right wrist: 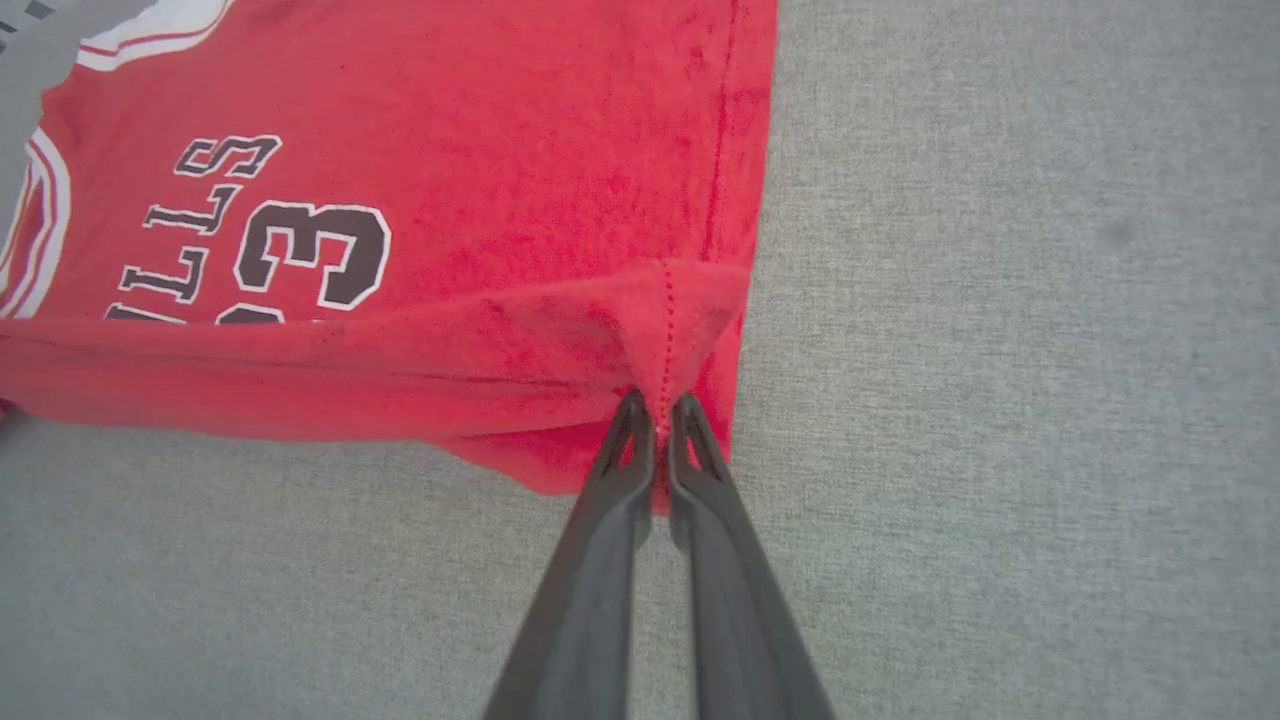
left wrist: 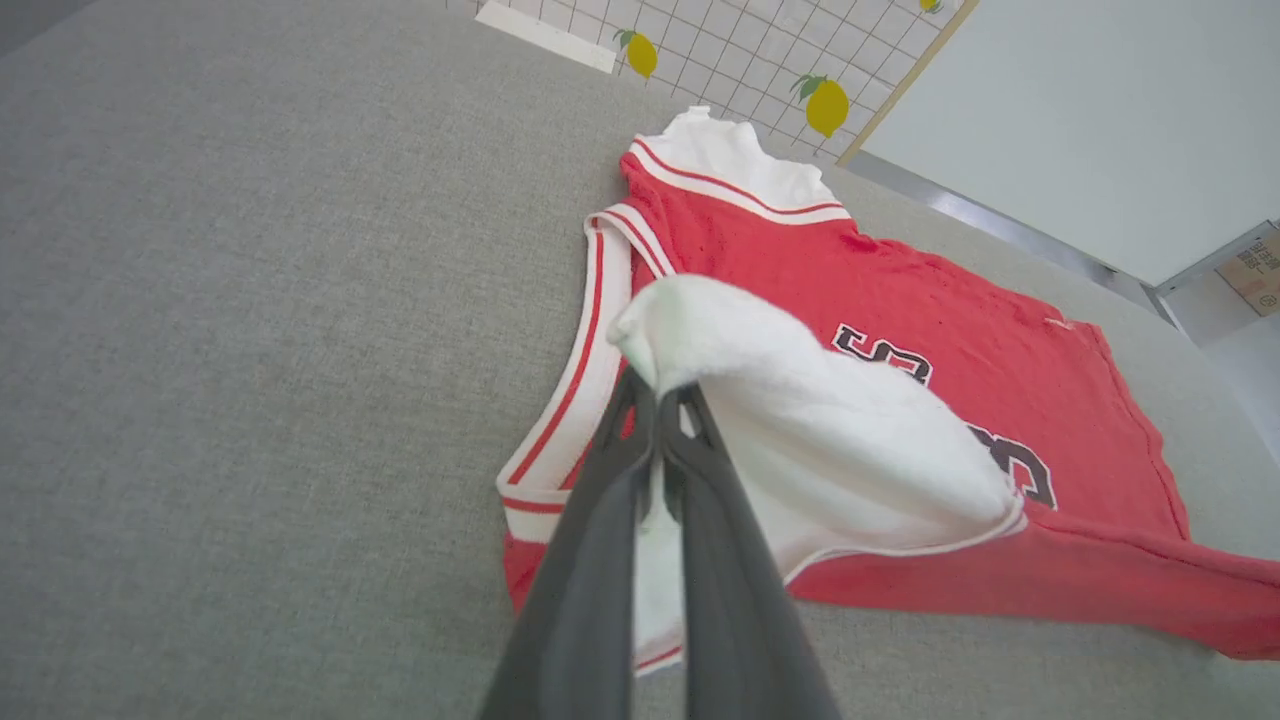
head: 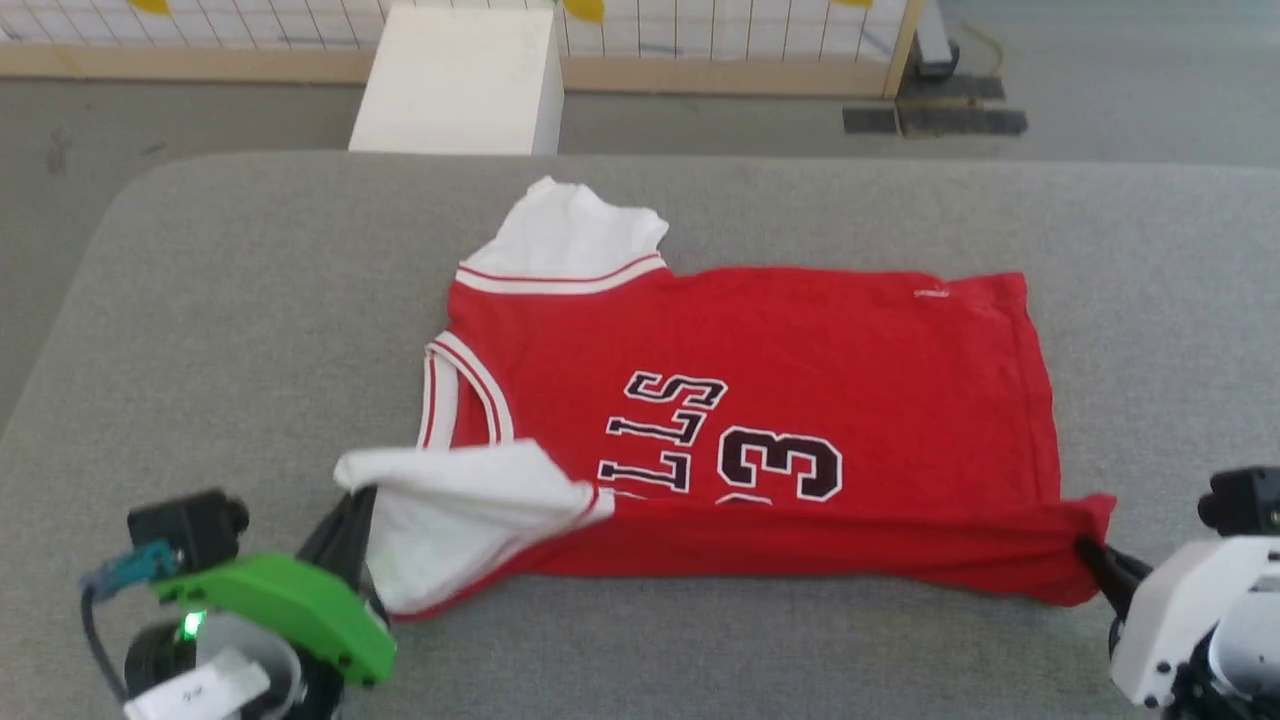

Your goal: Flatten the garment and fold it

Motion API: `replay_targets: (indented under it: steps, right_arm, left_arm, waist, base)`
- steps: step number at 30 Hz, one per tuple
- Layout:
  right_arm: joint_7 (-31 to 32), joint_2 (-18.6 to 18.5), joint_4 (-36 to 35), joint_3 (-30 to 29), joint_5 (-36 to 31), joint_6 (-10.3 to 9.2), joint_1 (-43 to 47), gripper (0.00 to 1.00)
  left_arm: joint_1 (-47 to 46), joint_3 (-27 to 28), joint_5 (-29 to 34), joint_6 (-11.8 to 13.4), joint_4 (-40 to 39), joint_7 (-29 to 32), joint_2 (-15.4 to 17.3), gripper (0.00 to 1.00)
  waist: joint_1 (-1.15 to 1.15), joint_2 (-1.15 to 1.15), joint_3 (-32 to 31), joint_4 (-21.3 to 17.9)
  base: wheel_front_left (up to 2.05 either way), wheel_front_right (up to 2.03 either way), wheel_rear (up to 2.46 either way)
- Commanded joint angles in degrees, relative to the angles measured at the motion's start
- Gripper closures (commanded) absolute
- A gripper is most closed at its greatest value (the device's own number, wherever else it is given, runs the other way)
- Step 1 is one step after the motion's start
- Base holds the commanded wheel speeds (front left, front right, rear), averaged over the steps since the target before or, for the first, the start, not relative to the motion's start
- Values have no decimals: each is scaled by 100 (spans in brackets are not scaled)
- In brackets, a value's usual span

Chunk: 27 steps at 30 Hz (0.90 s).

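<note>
head view: garment lies on the grey bench, print side up, collar to my left, hem to my right. far sleeve is flat. my left end effector, lower left, is pressed together on the near white sleeve. my right end effector, lower right, pinches the near hem corner. the near edge is stretched between them and turned up over the lower part of the print. white box on the floor behind the bench.

left wrist view: fingers closed on the sleeve's edge, sleeve raised above the red body.

right wrist view: fingertips pinch the hem at its stitched seam, fabric bunched there.
</note>
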Motion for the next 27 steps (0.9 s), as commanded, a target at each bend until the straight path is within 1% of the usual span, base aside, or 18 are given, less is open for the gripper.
replay_targets:
  steps: [1, 6, 10, 18, 19, 20, 21, 24, 27]
  right_arm:
    - [71, 53, -4, -17, -83, -9, -155, 100]
    - [232, 191, 31, -16, -320, -9, -554, 100]
    - [367, 302, 123, -49, -546, -9, -836, 100]
    - [702, 430, 374, 21, -890, -9, -1109, 100]
    - [702, 437, 382, 39, -890, -9, -1125, 100]
    - [656, 441, 377, 54, -879, -9, -1148, 29]
    - [636, 448, 387, 50, -881, -9, -1155, 0]
    - [572, 454, 372, 0, -820, -9, -1120, 0]
    - [488, 478, 242, -132, -714, -9, -1040, 0]
  left_arm:
    - [-258, -12, 103, -97, 111, -110, -29, 100]
    - [-1029, -179, 255, -466, 672, -374, -151, 100]
    - [-1510, -208, 281, -683, 1205, -638, -303, 100]
    - [-2015, -350, 258, -1058, 2249, -925, -524, 100]
    - [-2049, -362, 261, -1083, 2333, -950, -541, 71]
    - [-2095, -374, 285, -1118, 2410, -1012, -551, 24]
    - [-2121, -379, 294, -1140, 2468, -1051, -560, 0]
    - [-2166, -362, 333, -1138, 2593, -1137, -535, 0]
    - [-2099, -331, 420, -1014, 2553, -1118, -411, 0]
  waist:
    - [1, 0, 298, -8]
    - [1, 0, 725, 3]
    - [1, 0, 996, 7]
    - [1, 0, 1280, -6]
    - [1, 0, 1285, -5]
    - [1, 0, 1286, -2]
    - [1, 0, 1269, -1]
    - [1, 0, 1120, 20]
    - [1, 0, 912, 42]
  base:
    - [0, 0, 0]
    - [0, 0, 0]
    - [0, 0, 0]
    - [0, 0, 0]
    - [0, 0, 0]
    - [0, 0, 0]
    - [0, 0, 0]
    - [0, 0, 0]
    - [0, 0, 0]
